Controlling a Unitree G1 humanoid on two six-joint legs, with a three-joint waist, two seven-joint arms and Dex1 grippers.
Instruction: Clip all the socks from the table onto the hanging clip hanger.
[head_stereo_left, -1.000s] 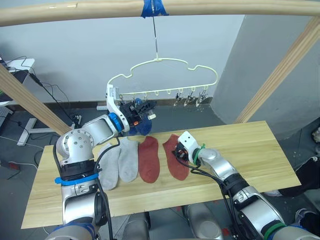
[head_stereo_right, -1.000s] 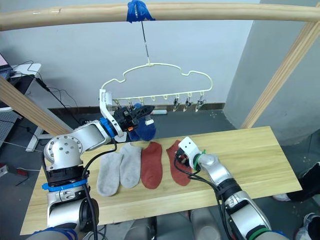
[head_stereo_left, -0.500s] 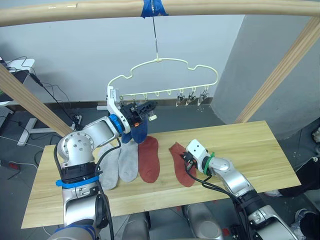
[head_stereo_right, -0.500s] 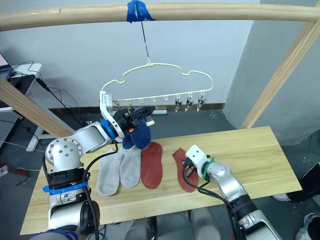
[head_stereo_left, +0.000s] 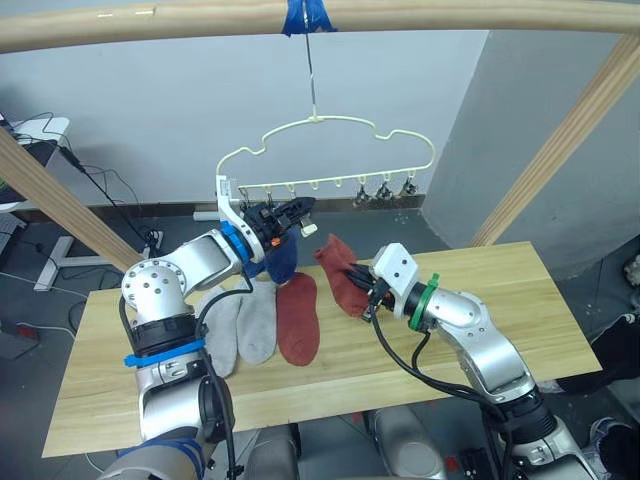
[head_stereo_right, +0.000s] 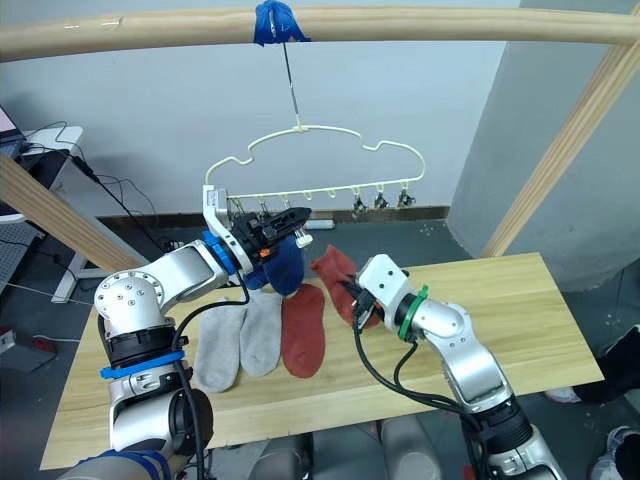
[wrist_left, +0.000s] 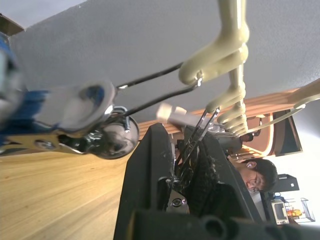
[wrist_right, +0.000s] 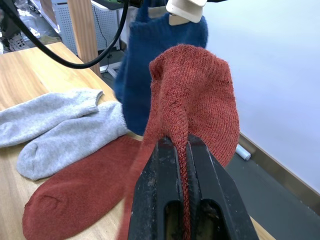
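A: Where is the rust red sock (head_stereo_left: 338, 275) that the robot is working on?

B: Off the table (head_stereo_left: 520, 300), pinched in the right gripper (wrist_right: 182, 150), whose two black fingers are closed tight on a fold of the fabric. The sock's long axis runs up and toward the robot's left, its free end pointing at the clip hanger (head_stereo_left: 330, 160).

A: So which way must it travel?

B: Up and away — the row of clips hangs above and beyond the sock, and the nearest free clips (head_stereo_left: 385, 192) lie roughly over the right gripper, so the right arm looks the better placed to deliver it.

A: And the other arm?

B: The left gripper (head_stereo_left: 297, 212) is up at the hanger's left end, its fingers closed around a clip (wrist_left: 192, 145), with a blue sock (head_stereo_left: 280, 258) hanging just below.

A: The count?

B: Two light grey socks (head_stereo_left: 240, 322) and one rust red sock (head_stereo_left: 297, 318) lie side by side on the table, one red is held, and one blue is clearly visible — whether a second blue hangs behind it cannot be told.
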